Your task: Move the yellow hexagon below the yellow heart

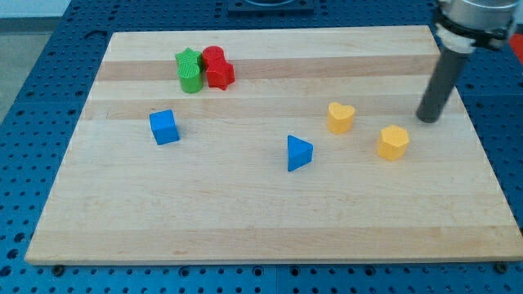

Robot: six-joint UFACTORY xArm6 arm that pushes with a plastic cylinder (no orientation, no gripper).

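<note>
The yellow hexagon [393, 142] lies on the wooden board at the view's right. The yellow heart [341, 117] lies to its left and a little toward the view's top. The two are apart. My tip [426, 119] rests on the board just right of and above the hexagon, with a small gap between them. The dark rod rises from the tip toward the view's top right corner.
A blue triangle [298, 153] lies near the board's middle, below and left of the heart. A blue cube [164, 126] lies at the left. A green star [189, 69] and a red star [216, 66] lie close together near the top left. The board's right edge [482, 147] is close to the tip.
</note>
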